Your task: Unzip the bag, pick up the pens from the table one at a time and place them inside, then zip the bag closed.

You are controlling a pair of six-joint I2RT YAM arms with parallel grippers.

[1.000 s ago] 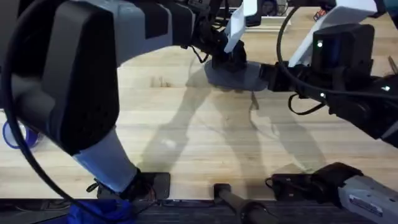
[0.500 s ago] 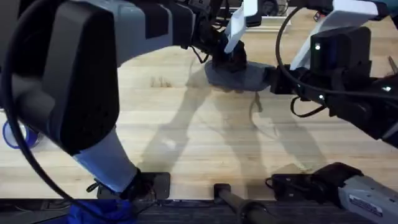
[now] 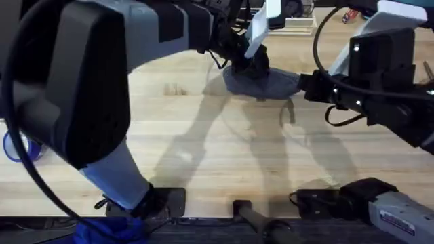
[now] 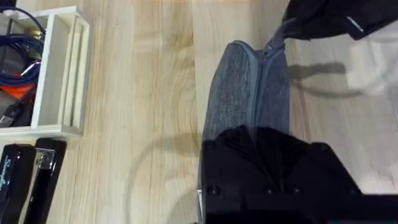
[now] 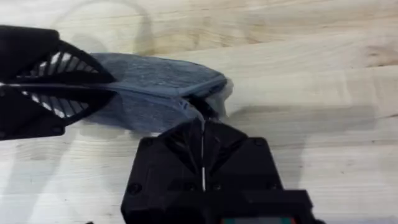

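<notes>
The grey bag is held up above the table at its far middle. My left gripper is shut on the bag's left end; the left wrist view shows the bag running away from that gripper. At the bag's right end, my right gripper is shut on the zipper pull. The right wrist view shows this gripper pinched on the pull, with the bag beyond it. The pens are out of view.
A light wooden organiser holding cables, and a black stapler, sit beside the bag in the left wrist view. A blue object lies at the table's left edge. The near half of the table is bare wood.
My right gripper has moved to the right with the zipper pull, and the bag's right end has stretched out after it. The left gripper has stayed put on the bag.
</notes>
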